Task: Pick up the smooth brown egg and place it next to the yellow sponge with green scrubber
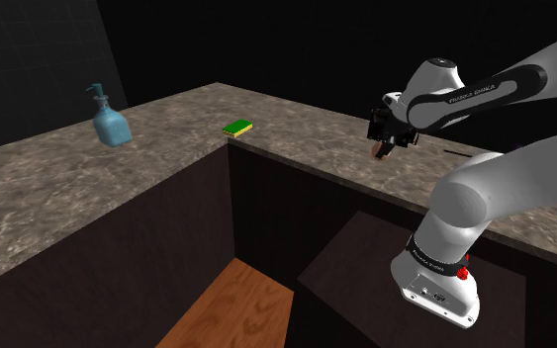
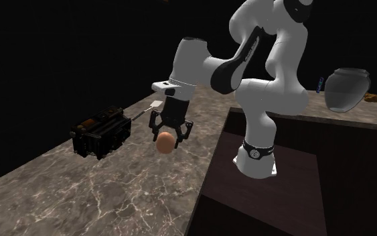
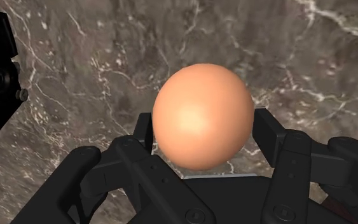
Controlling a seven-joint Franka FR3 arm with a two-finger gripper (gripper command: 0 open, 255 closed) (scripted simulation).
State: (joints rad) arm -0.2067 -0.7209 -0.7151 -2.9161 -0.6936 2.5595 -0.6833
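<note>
1. The marbled table (image 1: 58, 188) bends in an L. Its inner edge drops to dark cabinet fronts, and the yellow-and-green sponge (image 1: 236, 128) sits at the inner corner.
2. A black appliance (image 2: 100, 133) stands near the claw (image 2: 170, 134). Bare table lies between the claw and the sponge.
3. The claw's fingers are closed around the brown egg (image 3: 203, 116), which hangs above the table.

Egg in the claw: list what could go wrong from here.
1. The egg is round and smooth, and the claw pinches it only at its sides above the counter; it may slip and crack.
2. The sponge lies by the counter's inner corner, next to the drop to the floor; an egg set down there could roll off.
</note>
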